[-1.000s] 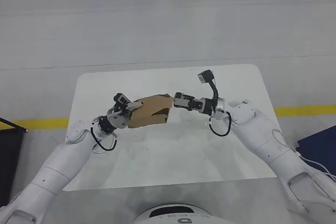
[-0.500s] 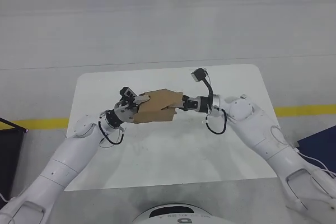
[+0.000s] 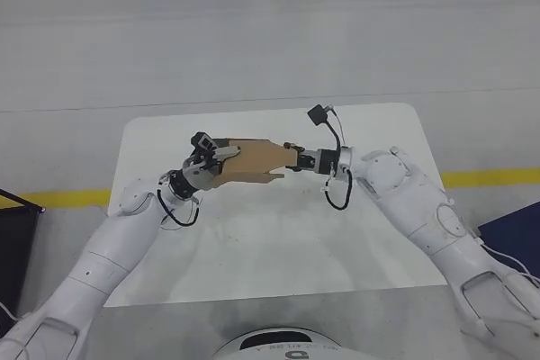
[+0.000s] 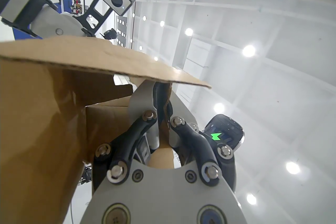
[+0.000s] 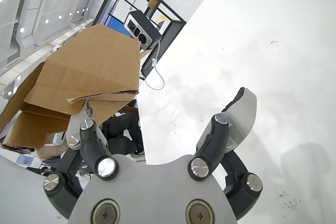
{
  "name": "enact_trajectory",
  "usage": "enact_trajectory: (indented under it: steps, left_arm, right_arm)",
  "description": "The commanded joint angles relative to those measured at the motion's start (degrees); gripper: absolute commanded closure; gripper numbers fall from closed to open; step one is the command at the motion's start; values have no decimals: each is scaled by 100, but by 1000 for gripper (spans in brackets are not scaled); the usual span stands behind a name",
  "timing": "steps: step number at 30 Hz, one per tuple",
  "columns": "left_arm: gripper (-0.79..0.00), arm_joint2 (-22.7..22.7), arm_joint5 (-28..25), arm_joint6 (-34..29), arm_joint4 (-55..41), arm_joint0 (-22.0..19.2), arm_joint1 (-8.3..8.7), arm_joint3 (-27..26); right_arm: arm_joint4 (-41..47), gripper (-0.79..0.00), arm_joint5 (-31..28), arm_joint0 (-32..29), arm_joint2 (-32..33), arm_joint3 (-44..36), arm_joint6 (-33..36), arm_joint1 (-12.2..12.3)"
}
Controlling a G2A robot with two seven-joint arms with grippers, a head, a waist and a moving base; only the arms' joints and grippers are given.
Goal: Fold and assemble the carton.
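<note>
A brown cardboard carton (image 3: 252,163) hangs above the far middle of the white table (image 3: 279,252), partly unfolded with loose flaps. My left gripper (image 3: 219,156) is at its left end. In the left wrist view the left gripper (image 4: 162,101) is shut on a carton flap (image 4: 165,125), and the carton's panels (image 4: 39,117) fill the side. My right gripper (image 3: 293,160) is at the carton's right end. In the right wrist view it (image 5: 161,104) is open wide, one finger (image 5: 242,101) free over the table, the other tucked under the carton (image 5: 86,70).
A black frame (image 3: 0,202) stands off the table's left edge, and a yellow floor line (image 3: 495,176) runs behind. The table's near half (image 3: 279,261) is bare. The other arm's wrist camera (image 5: 141,30) sits close behind the carton.
Both arms have carried the carton a little farther from me. The right gripper has moved in on the carton's end and its wrist has turned.
</note>
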Motion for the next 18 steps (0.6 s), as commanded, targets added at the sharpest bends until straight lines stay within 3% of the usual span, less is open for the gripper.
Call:
enact_trajectory:
  steps: [1,15,18]
  left_arm:
    - [0,1,24,-25,21,6,-28,-1]
    - [0,-226,-207,290,18,119,-98,-30]
    - [0,-292,-149,368,18,202,-113,-111]
  right_arm:
    - [-28,-785,-26,-27,37,-90,-6,2]
    - [143,-785,-210,-207,280,-171,-88,46]
    - [0,-785,-162,-399,509,-304,-568,83]
